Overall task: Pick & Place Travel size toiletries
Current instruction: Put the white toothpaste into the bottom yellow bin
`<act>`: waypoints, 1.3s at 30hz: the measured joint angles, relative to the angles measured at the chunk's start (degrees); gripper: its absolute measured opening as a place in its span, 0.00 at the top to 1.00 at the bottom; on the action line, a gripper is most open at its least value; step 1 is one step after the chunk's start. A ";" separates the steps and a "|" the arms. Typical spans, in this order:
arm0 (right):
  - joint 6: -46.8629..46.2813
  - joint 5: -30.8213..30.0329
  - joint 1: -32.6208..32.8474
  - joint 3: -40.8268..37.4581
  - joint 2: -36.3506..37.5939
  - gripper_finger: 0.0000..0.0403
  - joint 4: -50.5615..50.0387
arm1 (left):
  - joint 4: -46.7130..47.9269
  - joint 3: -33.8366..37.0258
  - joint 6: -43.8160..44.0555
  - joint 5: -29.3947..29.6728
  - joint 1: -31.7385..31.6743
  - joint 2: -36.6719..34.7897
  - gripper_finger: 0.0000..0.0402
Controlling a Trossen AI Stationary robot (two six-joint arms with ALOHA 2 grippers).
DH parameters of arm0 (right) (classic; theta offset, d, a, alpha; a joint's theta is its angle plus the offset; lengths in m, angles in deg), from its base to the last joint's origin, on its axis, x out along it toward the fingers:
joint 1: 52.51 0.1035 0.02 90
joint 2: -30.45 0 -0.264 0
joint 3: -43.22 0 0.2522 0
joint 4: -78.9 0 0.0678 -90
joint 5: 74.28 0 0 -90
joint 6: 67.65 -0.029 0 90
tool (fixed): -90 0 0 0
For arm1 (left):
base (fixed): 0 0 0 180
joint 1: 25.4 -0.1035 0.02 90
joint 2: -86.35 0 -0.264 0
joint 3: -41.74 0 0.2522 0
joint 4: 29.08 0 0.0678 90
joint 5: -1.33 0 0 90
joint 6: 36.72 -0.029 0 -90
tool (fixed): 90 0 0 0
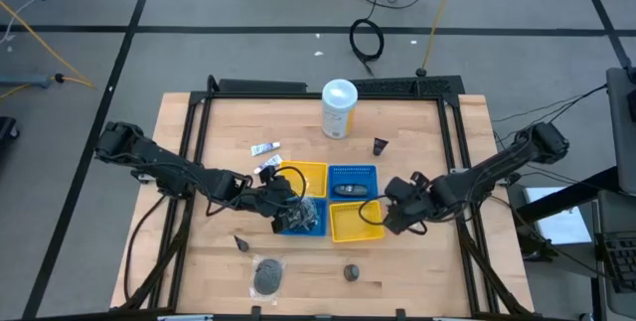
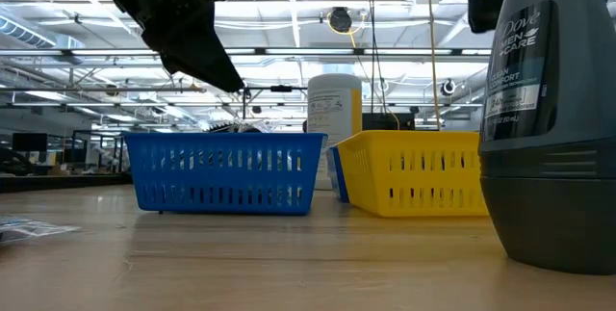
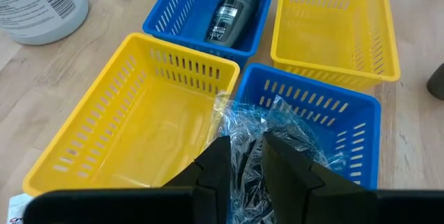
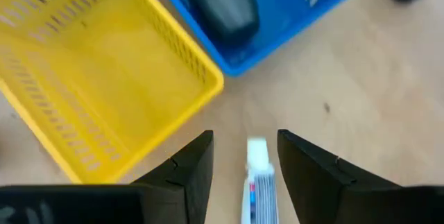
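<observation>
Four trays form a square block. My left gripper [image 3: 244, 156] hovers over the near-left blue tray [image 1: 303, 220], fingers a narrow gap apart. Below them a crinkly clear plastic packet [image 3: 277, 123] with dark contents lies in that tray. The low view shows the left gripper [image 2: 229, 78] above the blue tray's rim [image 2: 226, 138] with nothing hanging from it. My right gripper [image 4: 244, 156] is open, low over the table by the near-right yellow tray [image 4: 90, 64]. A white tube with blue and red marks [image 4: 258, 175] lies flat on the wood between its fingers, along them, with a gap on each side.
A dark deodorant stick [image 3: 232, 10] lies in the far-right blue tray. The far-left yellow tray [image 3: 139, 127] holds nothing I can see. The tall white canister [image 1: 339, 108] stands behind the trays. On the table lie two more white tubes [image 1: 264, 148], black pieces [image 1: 381, 145], a mesh puff [image 1: 268, 276] and a standing deodorant [image 2: 549, 118].
</observation>
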 joint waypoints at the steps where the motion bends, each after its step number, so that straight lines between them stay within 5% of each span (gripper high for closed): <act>1: -0.44 0.46 0.00 -0.02 -0.41 0.64 -0.91 | 0.00 0.00 0.00 0.00 0.00 0.00 0.80; 16: -2.33 3.49 0.00 -1.59 -4.27 0.65 -2.59 | 0.00 0.00 0.26 0.02 0.00 0.00 0.80; 28: -1.68 3.53 -1.38 -10.00 -4.33 0.60 11.57 | -0.02 0.00 0.25 0.02 0.02 0.00 0.80; 39: 1.28 3.72 -4.12 -11.29 -4.30 0.62 12.61 | -0.04 0.00 0.24 0.02 0.02 0.00 0.80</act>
